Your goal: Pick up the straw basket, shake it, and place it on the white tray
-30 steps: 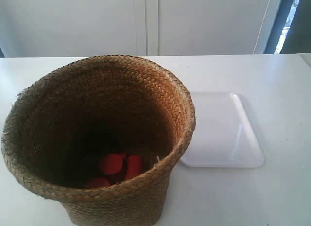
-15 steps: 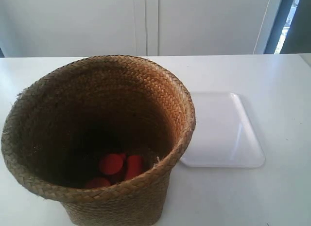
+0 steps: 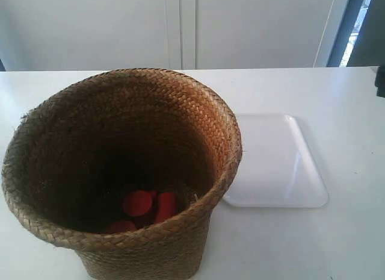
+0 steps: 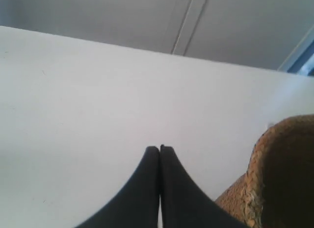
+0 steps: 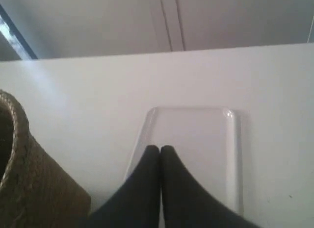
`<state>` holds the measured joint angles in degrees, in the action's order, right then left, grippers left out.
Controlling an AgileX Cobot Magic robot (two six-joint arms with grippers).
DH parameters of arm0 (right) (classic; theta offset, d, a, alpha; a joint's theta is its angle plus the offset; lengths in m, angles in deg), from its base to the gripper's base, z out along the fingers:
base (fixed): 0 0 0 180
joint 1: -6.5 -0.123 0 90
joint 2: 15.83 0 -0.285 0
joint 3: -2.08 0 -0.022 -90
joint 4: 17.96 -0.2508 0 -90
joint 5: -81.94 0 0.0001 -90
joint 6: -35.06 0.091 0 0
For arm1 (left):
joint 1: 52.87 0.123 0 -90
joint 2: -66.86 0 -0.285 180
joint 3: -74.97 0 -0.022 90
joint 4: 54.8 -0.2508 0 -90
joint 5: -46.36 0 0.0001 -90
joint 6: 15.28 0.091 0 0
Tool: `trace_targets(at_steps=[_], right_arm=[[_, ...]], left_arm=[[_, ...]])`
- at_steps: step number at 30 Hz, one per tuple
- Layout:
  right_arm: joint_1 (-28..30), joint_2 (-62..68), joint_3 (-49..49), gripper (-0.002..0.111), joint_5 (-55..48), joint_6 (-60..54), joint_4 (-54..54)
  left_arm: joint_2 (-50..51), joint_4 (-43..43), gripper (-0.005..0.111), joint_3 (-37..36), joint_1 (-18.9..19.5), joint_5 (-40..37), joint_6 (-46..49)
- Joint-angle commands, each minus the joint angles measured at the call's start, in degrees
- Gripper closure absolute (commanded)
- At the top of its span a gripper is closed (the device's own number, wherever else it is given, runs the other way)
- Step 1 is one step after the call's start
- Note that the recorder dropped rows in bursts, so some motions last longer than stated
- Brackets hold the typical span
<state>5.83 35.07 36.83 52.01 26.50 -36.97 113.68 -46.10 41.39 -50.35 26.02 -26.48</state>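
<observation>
Exterior view alone, red pieces [image 3: 147, 205] inside straw basket [image 3: 210, 120]

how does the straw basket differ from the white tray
The straw basket is tall, woven and golden-brown; the white tray is flat, glossy and smooth. The basket holds red pieces; the tray holds nothing. Both rest on the white table.

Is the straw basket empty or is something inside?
Not empty: the straw basket stands upright, with several red rounded pieces lying at its bottom.
</observation>
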Motion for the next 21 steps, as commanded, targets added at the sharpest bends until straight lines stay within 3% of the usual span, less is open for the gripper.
trace_targets(at_steps=[1, 10, 17, 21], right_arm=[[-0.4, 6.8, -7.1, 0.108, -6.6, -1.8, 0.7], [-0.4, 10.1, -13.9, 0.108, -9.6, -2.0, -3.2], [-0.4, 9.6, -13.9, 0.108, -16.2, -3.1, -2.8], [-0.4, 9.6, -14.1, 0.108, -9.8, -3.8, -5.4]], left_arm=[[7.8, 6.3, 0.107, 7.6, 0.2, -8.8, 10.5], [20.2, 16.7, 0.107, 21.1, 0.2, -26.9, 26.3], [20.9, 17.9, 0.107, 21.6, 0.2, -29.5, 26.6], [21.0, 15.4, 0.107, 21.5, 0.2, -26.2, 27.0]])
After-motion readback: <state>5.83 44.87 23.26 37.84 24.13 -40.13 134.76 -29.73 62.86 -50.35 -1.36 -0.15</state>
